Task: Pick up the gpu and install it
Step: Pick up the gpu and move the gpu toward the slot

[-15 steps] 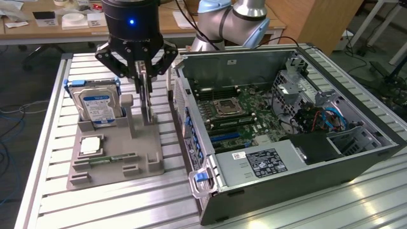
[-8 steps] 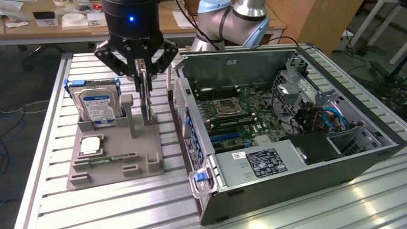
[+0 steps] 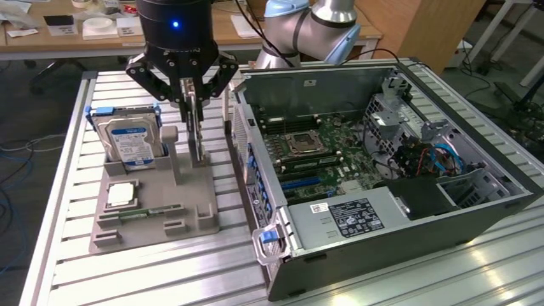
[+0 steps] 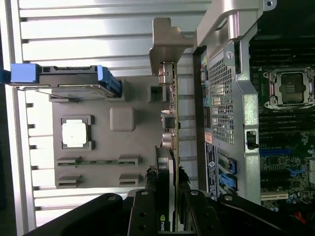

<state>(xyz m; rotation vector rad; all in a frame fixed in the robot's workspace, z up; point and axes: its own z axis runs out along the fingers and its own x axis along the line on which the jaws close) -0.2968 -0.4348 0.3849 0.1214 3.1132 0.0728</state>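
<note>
The jaws pinch the gpu (image 4: 171,147) by its top edge. It stands upright at the grey holder (image 3: 195,191), beside the open computer case (image 3: 408,248). With so narrow a grip, the card could tilt and snag the holder slot or the case wall.

Black gripper (image 3: 192,95); blue light (image 3: 176,25); silver-blue arm (image 3: 316,25)

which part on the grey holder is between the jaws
The gpu, the thin dark card standing edge-on; the hard drive, processor and memory stick sit apart from it.
</note>
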